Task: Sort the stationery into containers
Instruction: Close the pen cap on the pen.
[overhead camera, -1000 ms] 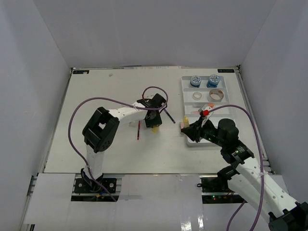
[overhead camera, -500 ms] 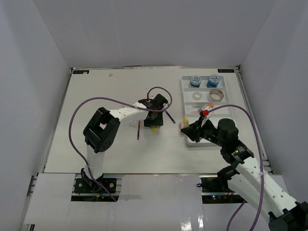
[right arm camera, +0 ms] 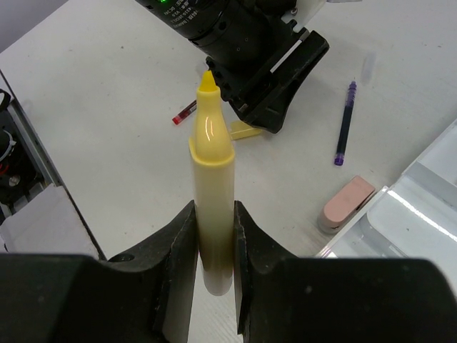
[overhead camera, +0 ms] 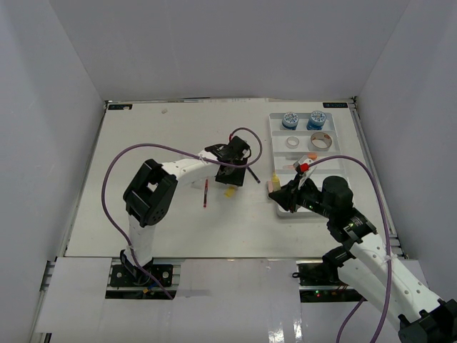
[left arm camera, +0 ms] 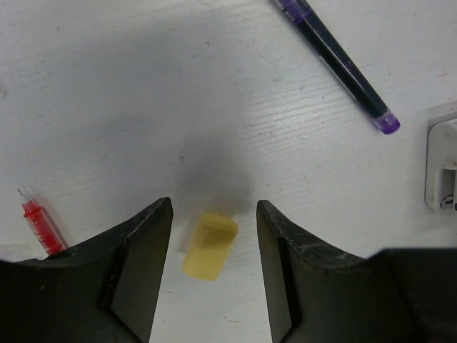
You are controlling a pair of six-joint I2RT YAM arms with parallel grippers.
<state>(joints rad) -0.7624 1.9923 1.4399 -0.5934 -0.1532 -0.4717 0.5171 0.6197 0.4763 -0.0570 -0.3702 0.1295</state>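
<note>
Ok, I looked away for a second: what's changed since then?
The left gripper opened wider near the yellow eraser, which still lies on the table. The right gripper still holds the yellow marker; the red pen and purple pen stayed put.

The left hand's fingers now stand wider apart than a second ago. The yellow eraser (overhead camera: 228, 191), earlier tucked under the hand, lies bare on the surface (overhead camera: 157, 186) at the hand's 6 o'clock, between the fingers and touching neither. The purple cable loop (overhead camera: 246, 129) over the wrist now hangs more toward 3 o'clock.
</note>
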